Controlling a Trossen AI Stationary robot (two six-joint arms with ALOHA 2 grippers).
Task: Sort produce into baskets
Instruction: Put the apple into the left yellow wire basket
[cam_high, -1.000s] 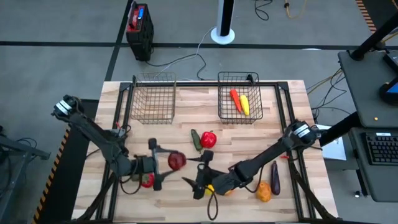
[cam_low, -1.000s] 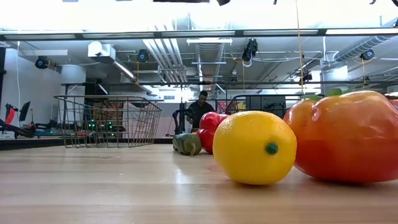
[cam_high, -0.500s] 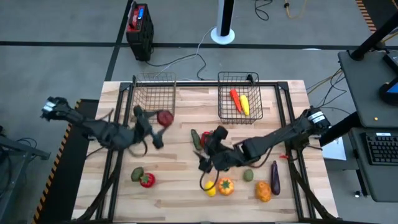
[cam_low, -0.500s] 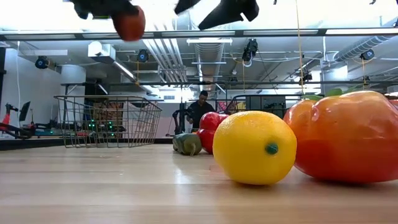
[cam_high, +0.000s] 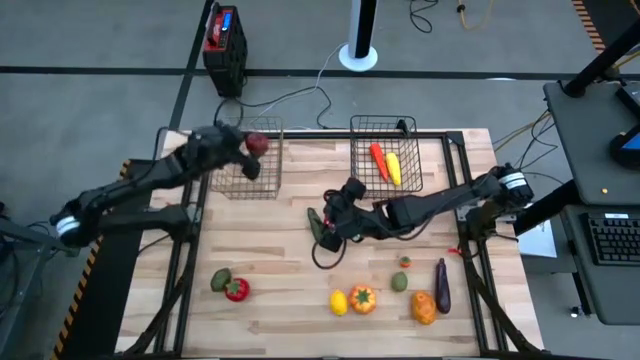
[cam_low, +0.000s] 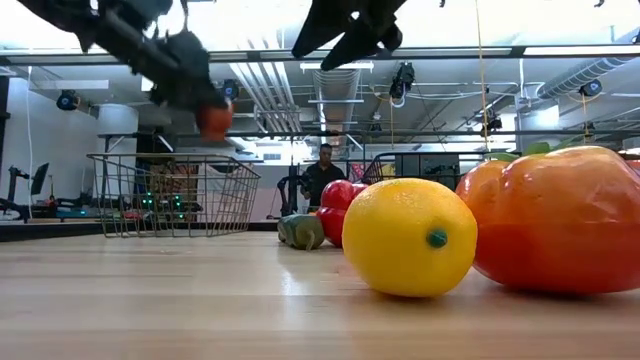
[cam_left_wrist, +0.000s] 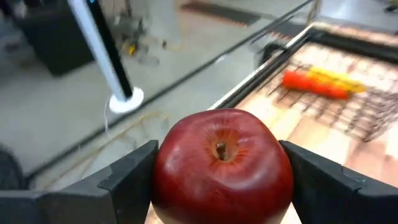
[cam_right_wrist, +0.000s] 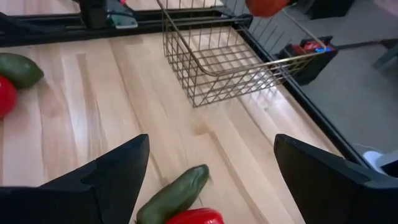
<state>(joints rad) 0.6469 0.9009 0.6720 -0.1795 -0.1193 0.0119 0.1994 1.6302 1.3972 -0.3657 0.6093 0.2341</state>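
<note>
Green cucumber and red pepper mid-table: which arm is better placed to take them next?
Right. The right gripper hangs open just above the cucumber and pepper; the left gripper is shut on an apple over the left basket.

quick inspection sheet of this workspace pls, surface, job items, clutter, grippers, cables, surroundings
surface: wooden table, dark frame.
job's things: left basket empty; right basket holds an orange and a yellow piece; red apple held above the left basket's rim; other produce loose on the table, including lemon and eggplant.
clutter: nothing seen.
grippers: left gripper shut on red apple; right gripper open above cucumber.
cables: white cable on floor.
surroundings: red-and-black box behind table; person far off.
</note>
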